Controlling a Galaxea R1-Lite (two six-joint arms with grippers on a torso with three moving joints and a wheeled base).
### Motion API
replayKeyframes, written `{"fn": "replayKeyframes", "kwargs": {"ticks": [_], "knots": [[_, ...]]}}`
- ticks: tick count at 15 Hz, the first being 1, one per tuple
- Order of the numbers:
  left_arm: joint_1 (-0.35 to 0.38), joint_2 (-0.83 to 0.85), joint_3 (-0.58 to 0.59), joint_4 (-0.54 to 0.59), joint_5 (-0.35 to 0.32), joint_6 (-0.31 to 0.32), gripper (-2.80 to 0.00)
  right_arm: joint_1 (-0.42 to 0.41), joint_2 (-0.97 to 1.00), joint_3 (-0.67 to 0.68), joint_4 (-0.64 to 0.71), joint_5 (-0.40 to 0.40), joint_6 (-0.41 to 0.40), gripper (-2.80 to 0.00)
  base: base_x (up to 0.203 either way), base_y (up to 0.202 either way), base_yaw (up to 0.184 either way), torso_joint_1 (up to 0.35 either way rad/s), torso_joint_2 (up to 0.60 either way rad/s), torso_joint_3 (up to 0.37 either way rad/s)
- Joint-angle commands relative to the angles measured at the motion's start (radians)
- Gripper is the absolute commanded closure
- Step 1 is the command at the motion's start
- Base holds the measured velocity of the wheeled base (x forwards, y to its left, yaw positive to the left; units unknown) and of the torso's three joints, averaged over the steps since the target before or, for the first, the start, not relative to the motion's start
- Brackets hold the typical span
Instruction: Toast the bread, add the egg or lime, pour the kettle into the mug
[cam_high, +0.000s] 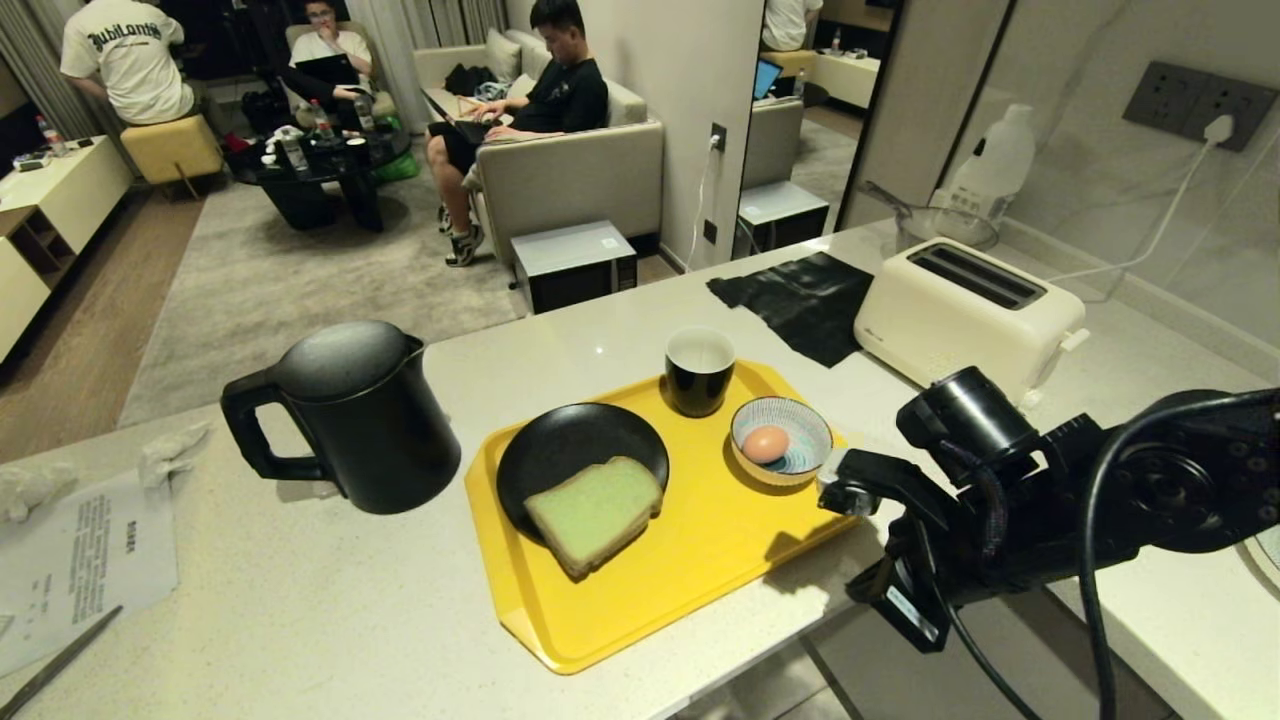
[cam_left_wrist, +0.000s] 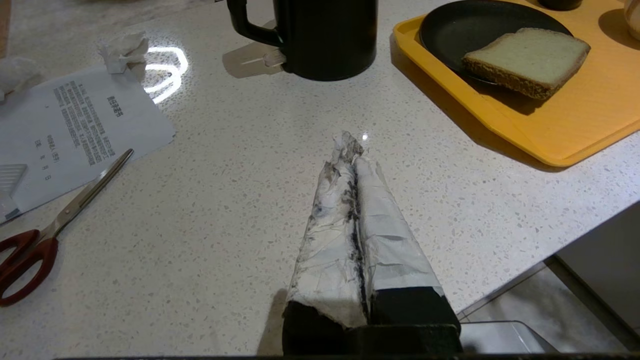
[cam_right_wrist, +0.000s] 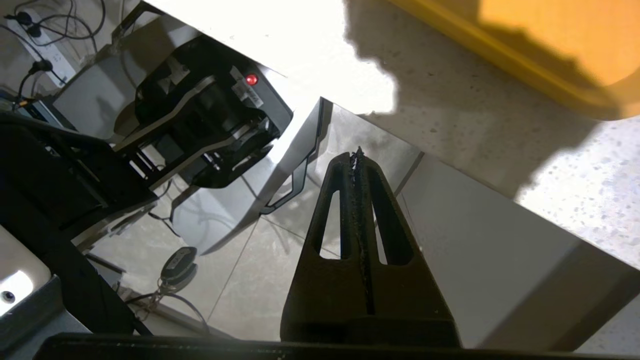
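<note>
1. My right gripper hangs off the counter's near edge, just past the yellow tray's right corner, fingers pressed together with nothing between them.
2. My left gripper sits low over the bare speckled counter, its taped fingers squeezed shut on nothing; scissors and a printed sheet lie off to one side.
3. On the tray, the bread lies on the black plate.
4. To its right, the egg rests inside the striped bowl.
5. Behind those, the mug stands upright at the tray's far edge.
6. The kettle stands left of the tray, handle pointing away from it.
7. Farthest right, the cream toaster, slots unfilled.
</note>
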Motion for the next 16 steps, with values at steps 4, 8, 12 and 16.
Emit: {"fn": "replayKeyframes", "kwargs": {"ticks": [4, 8, 12, 16], "knots": [[0.000, 0.000, 0.000, 0.000, 0.000, 0.000, 0.00, 0.044, 0.045, 0.000, -0.058, -0.013, 0.013, 0.00, 0.000, 0.000, 0.000, 0.000, 0.00, 0.000], [0.000, 0.000, 0.000, 0.000, 0.000, 0.000, 0.00, 0.052, 0.082, -0.003, -0.102, -0.030, 0.014, 0.00, 0.000, 0.000, 0.000, 0.000, 0.00, 0.000], [0.000, 0.000, 0.000, 0.000, 0.000, 0.000, 0.00, 0.055, 0.122, -0.005, -0.149, -0.036, 0.014, 0.00, 0.000, 0.000, 0.000, 0.000, 0.00, 0.000], [0.000, 0.000, 0.000, 0.000, 0.000, 0.000, 0.00, 0.068, 0.157, -0.012, -0.211, -0.039, 0.014, 0.00, 0.000, 0.000, 0.000, 0.000, 0.00, 0.000]]}}
